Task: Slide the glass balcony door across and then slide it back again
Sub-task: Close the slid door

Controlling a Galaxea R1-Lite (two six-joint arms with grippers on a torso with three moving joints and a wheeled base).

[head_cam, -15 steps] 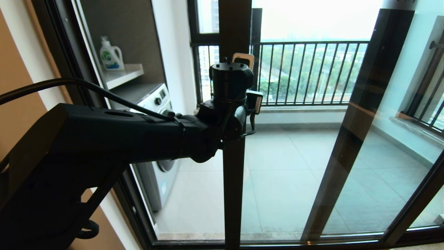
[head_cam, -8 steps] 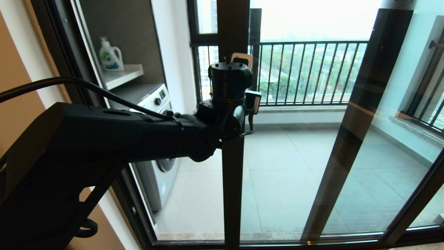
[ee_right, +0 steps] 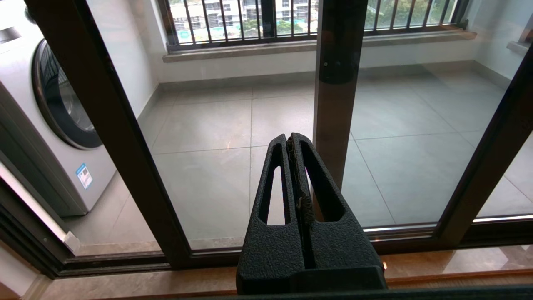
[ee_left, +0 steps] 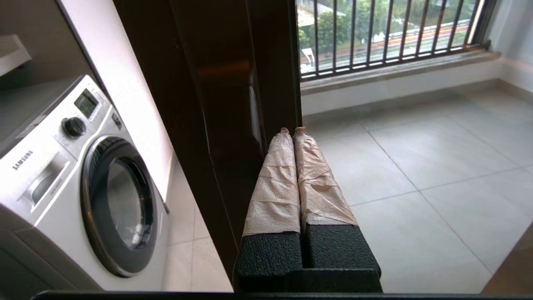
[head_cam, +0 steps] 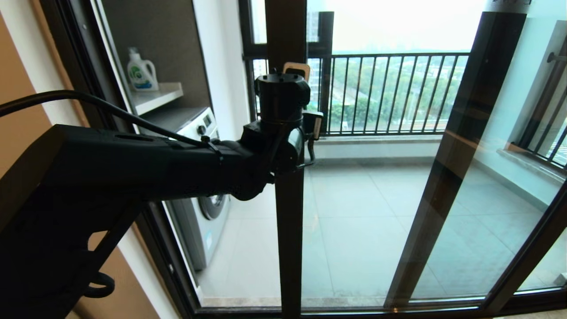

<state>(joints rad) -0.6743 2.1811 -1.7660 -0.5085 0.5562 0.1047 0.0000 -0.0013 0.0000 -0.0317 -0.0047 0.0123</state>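
We see one door; our left gripper, clenched, presses its upright; right gripper clenched, idle.

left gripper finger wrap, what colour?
Pale beige tape on both fingers of the left gripper, black base below; best in the left wrist view.

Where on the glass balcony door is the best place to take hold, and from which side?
Probably the glass balcony door by its slim dark upright, from the room side: a narrow vertical bar with an exposed edge. The left claw, shut, sits at that edge; the right claw is shut, apart.
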